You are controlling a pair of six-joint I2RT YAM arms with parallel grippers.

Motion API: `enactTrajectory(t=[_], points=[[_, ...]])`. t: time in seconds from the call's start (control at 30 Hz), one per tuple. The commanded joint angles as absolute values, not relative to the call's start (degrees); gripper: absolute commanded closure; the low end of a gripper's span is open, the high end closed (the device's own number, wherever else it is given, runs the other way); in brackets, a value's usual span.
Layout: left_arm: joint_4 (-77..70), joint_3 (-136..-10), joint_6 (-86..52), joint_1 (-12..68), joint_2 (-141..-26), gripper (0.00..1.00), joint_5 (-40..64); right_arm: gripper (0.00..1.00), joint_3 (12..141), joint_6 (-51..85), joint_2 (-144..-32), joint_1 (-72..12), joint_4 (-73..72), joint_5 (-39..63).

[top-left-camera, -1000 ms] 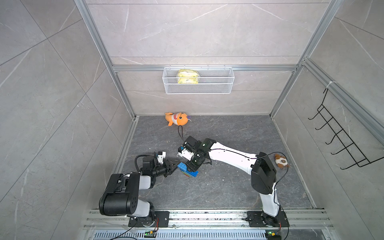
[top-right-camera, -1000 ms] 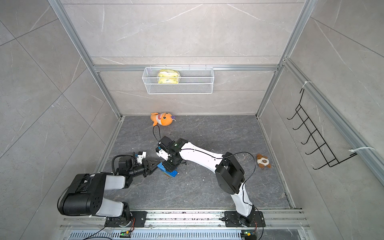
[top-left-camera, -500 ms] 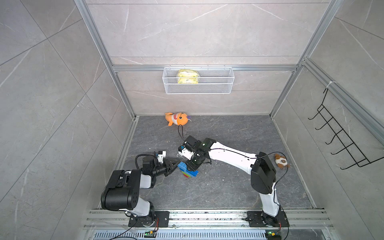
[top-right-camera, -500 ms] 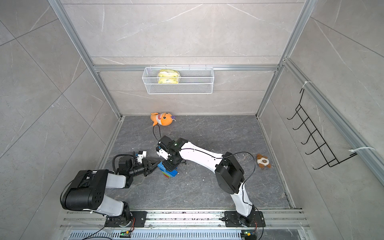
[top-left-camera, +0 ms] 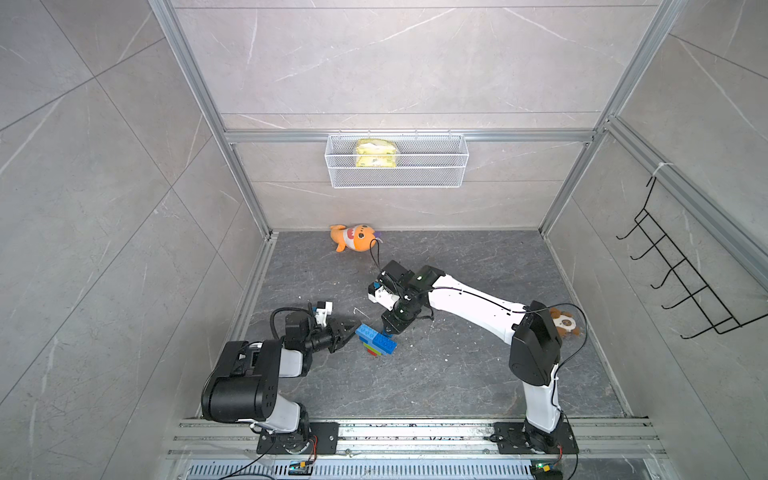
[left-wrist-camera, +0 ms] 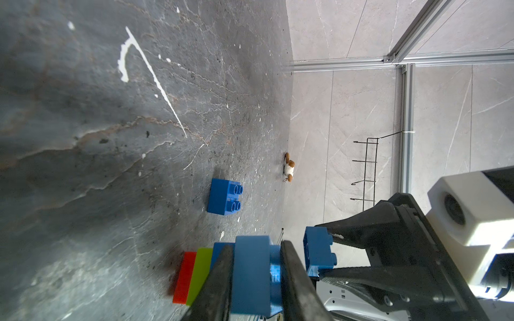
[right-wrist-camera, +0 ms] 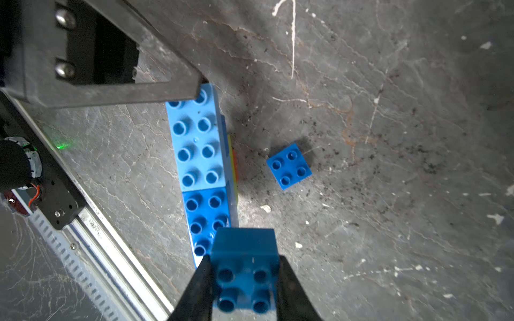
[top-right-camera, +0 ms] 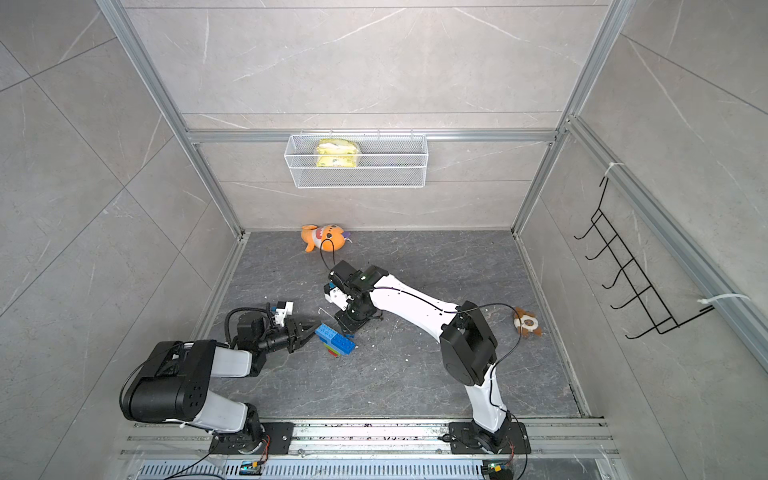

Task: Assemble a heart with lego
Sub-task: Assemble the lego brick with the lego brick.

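Grey tile walls (top-left-camera: 374, 62), dark stone floor (top-left-camera: 478, 374), alu frame (top-left-camera: 407, 136), wire basket (top-left-camera: 415, 176) on back wall, blk hook rack (top-left-camera: 685, 266)

Top views overhead; wrist cameras close (sharing the heart (right-wrist-camera: 199, 144)).

The left gripper (top-left-camera: 352, 331) and right gripper (top-left-camera: 389, 331) with held brick (right-wrist-camera: 244, 266) block both heart (top-left-camera: 376, 343) ends, 1 loose brick (right-wrist-camera: 289, 166) lies beside it, and the floor (top-left-camera: 436, 374) toward the rail (top-left-camera: 415, 428) is open.

The stepped plastic-brick heart (top-left-camera: 375, 343) is layered blue, lime-green and red; the stone table (top-left-camera: 457, 374) is veined dark grey.
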State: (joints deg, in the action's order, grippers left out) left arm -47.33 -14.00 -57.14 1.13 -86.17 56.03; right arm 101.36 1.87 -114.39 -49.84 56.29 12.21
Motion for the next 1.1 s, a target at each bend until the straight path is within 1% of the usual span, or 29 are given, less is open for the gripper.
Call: enactTrajectory(t=[0.0,0.17,0.37,0.53,0.7,1.07], points=[[-44.93,-13.41,-53.04,1.11,-85.57,0.84,55.95,0.74,101.95,-0.77,-112.57,-49.96,59.53,15.88],[-45.99,-12.67,-52.56,1.13,-84.99,0.86,55.57,0.74,101.42,-0.88,-113.18,-51.30,59.28,18.36],[-45.08,-12.57,-51.97,1.11,-84.20,0.87,55.28,0.74,101.88,-0.48,-115.23,-52.82,59.30,18.19],[-44.42,-12.40,-51.51,1.17,-83.85,0.87,54.95,0.74,102.74,-0.51,-117.18,-53.81,60.51,16.51],[-44.21,-12.04,-51.15,1.10,-83.98,0.87,54.80,0.74,103.59,-0.35,-118.55,-54.69,62.14,10.99],[-44.43,-11.96,-51.24,1.10,-84.06,0.88,54.79,0.74,104.62,-0.48,-120.47,-54.95,59.77,11.85]])
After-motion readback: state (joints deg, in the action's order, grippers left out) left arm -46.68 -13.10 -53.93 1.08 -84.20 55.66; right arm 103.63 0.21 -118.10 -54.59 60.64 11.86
